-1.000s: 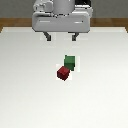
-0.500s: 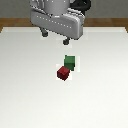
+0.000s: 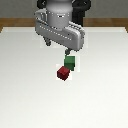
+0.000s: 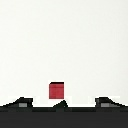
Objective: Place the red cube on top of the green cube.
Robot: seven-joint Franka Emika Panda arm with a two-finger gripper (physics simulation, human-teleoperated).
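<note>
The red cube (image 3: pixel 63 73) lies on the white table, touching the green cube (image 3: pixel 70 62) at a corner; the green cube sits just behind it, toward the exterior view's right. My gripper (image 3: pixel 56 47) hangs open and empty above the table, behind both cubes, and touches neither. One fingertip (image 3: pixel 66 51) hangs just above the green cube. In the wrist view the red cube (image 4: pixel 56 90) shows between my two open fingertips (image 4: pixel 21 102); only a dark corner of the green cube is in that view.
The white table (image 3: pixel 30 95) extends widely around the cubes. A wooden floor strip (image 3: pixel 15 22) shows beyond its far edge, and the arm's dark base (image 3: pixel 82 12) stands behind the gripper.
My gripper has turned about its axis and come lower, toward the cubes. The cubes have not moved.
</note>
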